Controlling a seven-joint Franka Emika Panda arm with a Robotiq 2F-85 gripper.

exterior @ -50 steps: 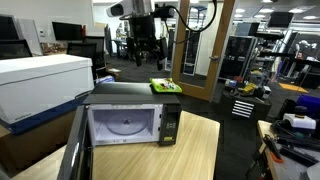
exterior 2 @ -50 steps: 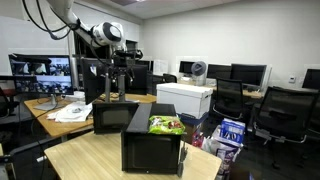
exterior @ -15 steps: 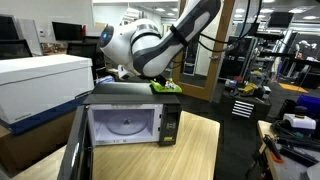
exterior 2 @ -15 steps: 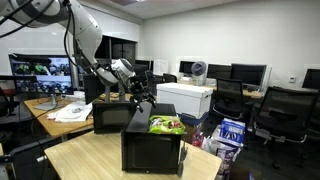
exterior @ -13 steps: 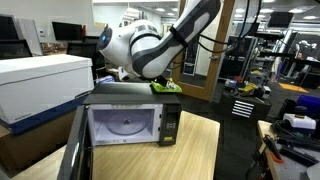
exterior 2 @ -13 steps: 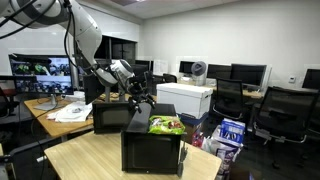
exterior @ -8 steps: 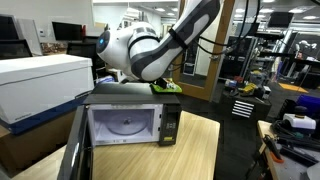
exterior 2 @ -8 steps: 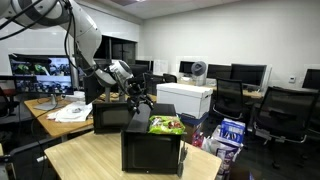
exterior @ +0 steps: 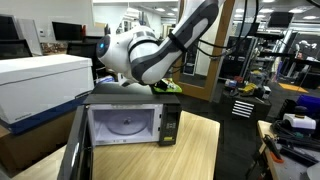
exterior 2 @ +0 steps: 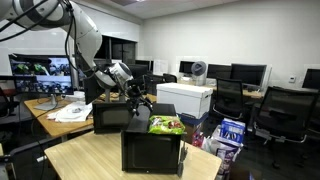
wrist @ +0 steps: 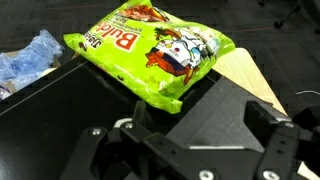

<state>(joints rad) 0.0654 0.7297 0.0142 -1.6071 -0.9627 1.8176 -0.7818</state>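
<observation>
pincer (wrist: 190, 146): jaws wide apart, gripping nothing
snack bag (wrist: 150, 50): just ahead of the pincer, lying flat
microwave (exterior: 172, 125): beneath pincer and bag, door swung open

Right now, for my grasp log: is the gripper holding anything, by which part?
Nothing held: the gripper is open, short of the green snack bag on the microwave.

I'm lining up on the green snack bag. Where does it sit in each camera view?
Exterior view: the green snack bag lies at centre, on top of the microwave, partly behind the arm.
Exterior view: the green snack bag lies just right of centre, on the microwave.
Wrist view: the green snack bag fills the upper middle, on the microwave.
Shared landmark: the black microwave under the bag.
</observation>
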